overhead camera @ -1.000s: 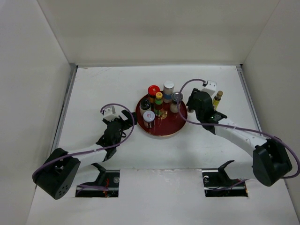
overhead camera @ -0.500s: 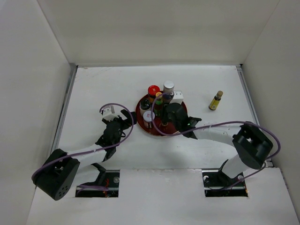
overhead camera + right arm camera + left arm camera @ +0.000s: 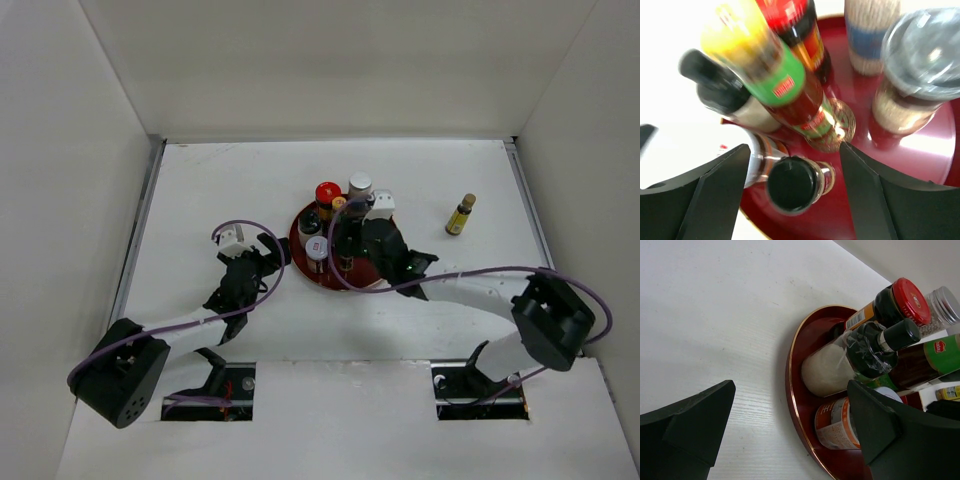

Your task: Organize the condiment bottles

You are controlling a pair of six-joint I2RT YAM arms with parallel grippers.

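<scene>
Several condiment bottles stand on the red round tray [image 3: 375,278]: a red-capped one [image 3: 327,191], a tan-capped one [image 3: 360,183], a black-capped one [image 3: 310,222] and a white-lidded jar [image 3: 318,247]. My right gripper [image 3: 347,243] hovers over the tray, open. In the right wrist view its jaws [image 3: 795,187] straddle a small black-capped bottle [image 3: 790,182] from above, not touching. A green-label bottle [image 3: 785,80] and a blue-banded jar [image 3: 865,35] stand beyond. One small yellow bottle [image 3: 460,214] stands on the table at the right. My left gripper [image 3: 262,258] is open and empty beside the tray's left rim [image 3: 792,390].
White walls enclose the table on the left, back and right. In the left wrist view the orange-label jar [image 3: 837,422] and a white-filled, black-capped bottle [image 3: 840,367] stand just inside the rim. Bare table lies left of the tray and around the yellow bottle.
My right gripper has swung left from the tray's right side to above the tray's middle, away from the yellow bottle. The left arm has not moved.
</scene>
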